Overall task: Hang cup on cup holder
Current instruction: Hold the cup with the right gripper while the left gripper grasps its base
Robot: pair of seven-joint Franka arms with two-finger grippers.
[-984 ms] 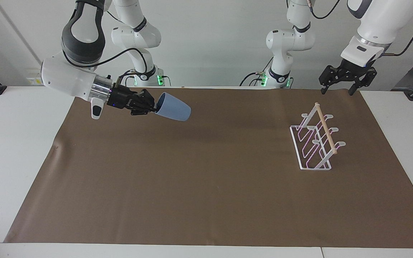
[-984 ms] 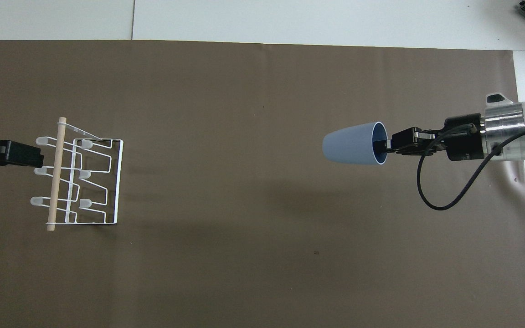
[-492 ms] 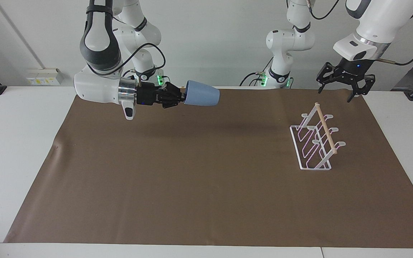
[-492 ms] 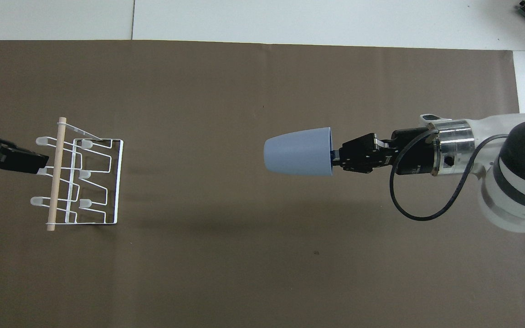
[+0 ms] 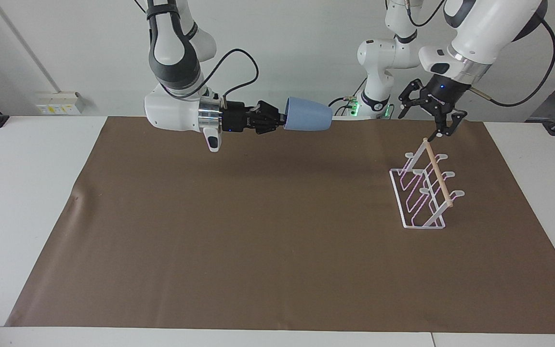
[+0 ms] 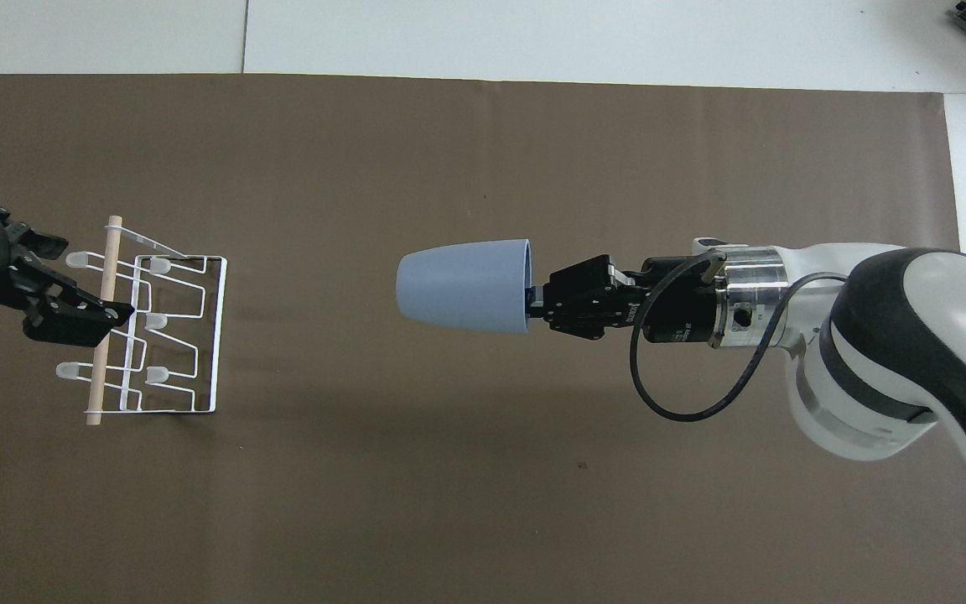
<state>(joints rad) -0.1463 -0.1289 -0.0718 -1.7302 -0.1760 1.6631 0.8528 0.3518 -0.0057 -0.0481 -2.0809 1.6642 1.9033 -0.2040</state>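
Right gripper (image 5: 281, 121) clamped on the rim of the cup (image 5: 308, 120), one finger inside the mouth. Cup carried in the air over the brown mat (image 5: 258, 231), about mid-desk. Its long axis lies level, base leading, mouth back toward the gripper.

Cup holder (image 5: 424, 190) stands on the mat toward the left arm's end of the desk, well apart from the cup. From the cup it lies straight along the cup's own axis, base pointing at it. Its wooden dowel (image 5: 437, 171) runs crosswise to that line; pegs stick out on both sides.

Left gripper (image 5: 430, 118) open, empty, hanging over the cup holder. Not seen touching it.

Judgement: carry phase. The mouth faces away from the pegs, so the cup needs turning before it can hang.
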